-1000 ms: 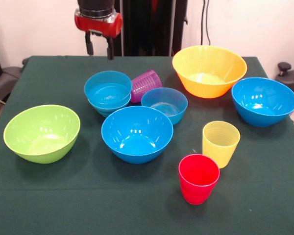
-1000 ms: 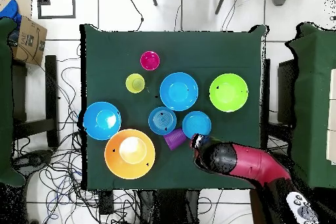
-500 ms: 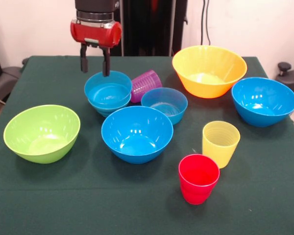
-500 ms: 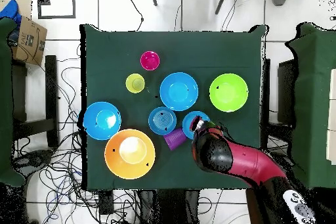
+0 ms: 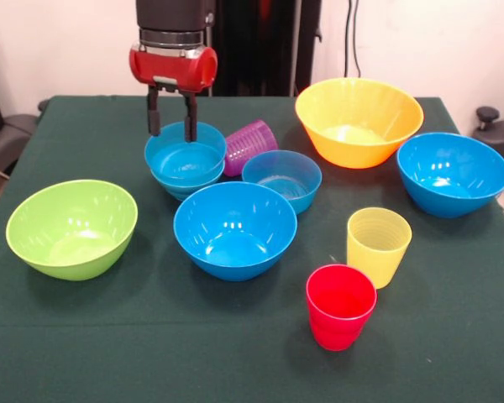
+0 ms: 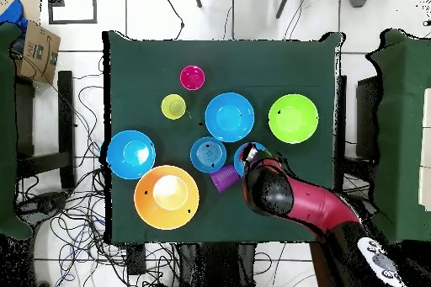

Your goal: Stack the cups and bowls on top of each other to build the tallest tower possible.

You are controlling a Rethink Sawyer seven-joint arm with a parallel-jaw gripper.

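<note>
Green cloth-covered table (image 5: 84,353), white wall behind; tiled floor with loose cables visible around it from overhead.

Gripper (image 5: 171,133) over the middle of the stacked small blue bowls (image 5: 185,161). Fingers spread, pointing down, tips' height relative to the stack's rim not discernible. Left-hand finger in front view at the rim's left side, over it or outside, cannot tell; the other over or just inside the bowl; contact not discernible. Nothing held. Overhead: red and black arm (image 6: 311,204) covering most of the stack, only a blue sliver (image 6: 243,156) showing.

Stack: two small blue bowls nested, upright. No taller tower built.

Purple cup (image 5: 250,147) on its side, just beside the stack, mouth facing up and away; touching or nearly so, cannot tell. Overhead at (image 6: 224,178).

Third small blue bowl (image 5: 282,179) just beside the purple cup, upright, single.

Large blue bowl (image 5: 234,229) near table centre, in front of the small bowls.

Second large blue bowl (image 5: 453,174) at right edge in front view, close beside the very large yellow bowl (image 5: 359,122).

Lime green bowl (image 5: 72,227) alone at left, well apart from the others.

Yellow cup (image 5: 377,246) and red cup (image 5: 340,306) upright, near each other, toward the near right.
</note>
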